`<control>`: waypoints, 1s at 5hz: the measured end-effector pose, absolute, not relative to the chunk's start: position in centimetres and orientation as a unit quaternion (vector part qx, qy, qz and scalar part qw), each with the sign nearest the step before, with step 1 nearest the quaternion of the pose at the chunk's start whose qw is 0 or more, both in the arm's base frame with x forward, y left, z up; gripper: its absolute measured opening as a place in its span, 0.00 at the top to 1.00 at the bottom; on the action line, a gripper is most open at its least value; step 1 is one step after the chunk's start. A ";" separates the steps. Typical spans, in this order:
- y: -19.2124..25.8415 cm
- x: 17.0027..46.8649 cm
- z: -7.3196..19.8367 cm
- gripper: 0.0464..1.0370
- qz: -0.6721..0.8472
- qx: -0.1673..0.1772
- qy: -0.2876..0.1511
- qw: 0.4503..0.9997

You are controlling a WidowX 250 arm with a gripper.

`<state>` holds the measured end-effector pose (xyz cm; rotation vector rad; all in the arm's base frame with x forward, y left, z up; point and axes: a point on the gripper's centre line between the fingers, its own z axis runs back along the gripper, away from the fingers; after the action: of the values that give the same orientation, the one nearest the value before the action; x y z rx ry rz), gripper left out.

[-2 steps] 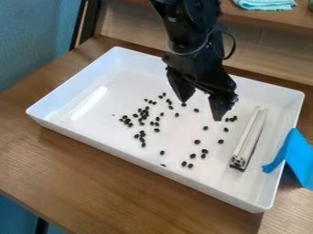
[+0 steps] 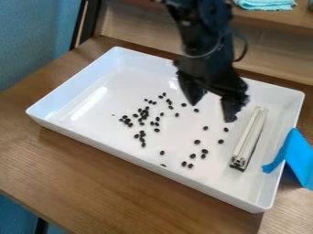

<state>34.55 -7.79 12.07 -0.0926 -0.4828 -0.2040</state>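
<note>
Small, rounded black beans (image 2: 143, 117), smooth and dark like beads, scattered over the floor of a white tray: a dense cluster around the middle of the tray, looser ones toward its near wall and its right-hand part. The tray (image 2: 147, 163) itself a shallow, glossy rectangle, apparently plastic, with raised walls and rounded corners, set at a slant. Over the tray's far right part, pointing down, a black gripper (image 2: 212, 112) with two wedge-shaped fingers spread well apart, white tray floor visible between; the right-hand tip near a lone bean. A thin cable looped beside the arm above the tray. Inside the tray, near its right wall, a straight, grooved bar (image 2: 249, 137), pale and metallic, with a dark, notched near end. Over the tray's right wall, a strip of flat, matte blue tape (image 2: 299, 157). Under the tray, a brown wooden table (image 2: 92, 173) with fine grain. Beyond the tray's far side, a pale wooden panel (image 2: 134, 27) and a folded, soft-looking turquoise cloth (image 2: 266, 3); beyond its left side, a blue, lightly textured wall (image 2: 30, 36).
</note>
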 end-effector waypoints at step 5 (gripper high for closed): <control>-10.6 37.6 9.6 0.04 -0.080 -0.057 -0.243 0.965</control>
<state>37.60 -10.61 9.55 -0.1162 -0.4911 -0.1619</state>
